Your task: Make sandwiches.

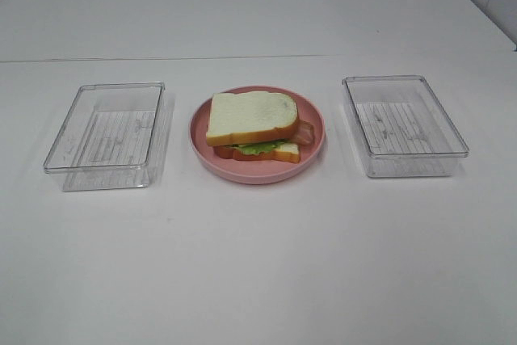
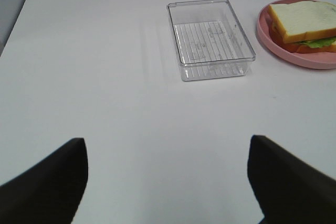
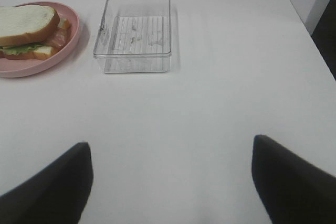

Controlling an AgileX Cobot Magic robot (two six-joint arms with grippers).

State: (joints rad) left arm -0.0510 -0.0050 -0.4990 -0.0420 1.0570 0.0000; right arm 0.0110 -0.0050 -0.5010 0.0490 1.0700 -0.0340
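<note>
Sandwich [image 1: 254, 123] sat assembled on the round pink plate [image 1: 315, 149] at centre of the white desk [image 1: 258, 264]. Top bread slice lay on lettuce [image 1: 257, 148], with bacon [image 1: 304, 132] protruding at the 3 o'clock edge and a second slice beneath. Left clear tray [image 1: 105, 133] stood at 9 o'clock of the plate, right clear tray [image 1: 402, 124] at 3 o'clock; both apart from the plate.

Left end effector [image 2: 168, 182]: fingers spread wide apart, holding nothing, over bare desk. Right end effector [image 3: 170, 182]: likewise spread apart, holding nothing. Neither appeared in the high view.
</note>
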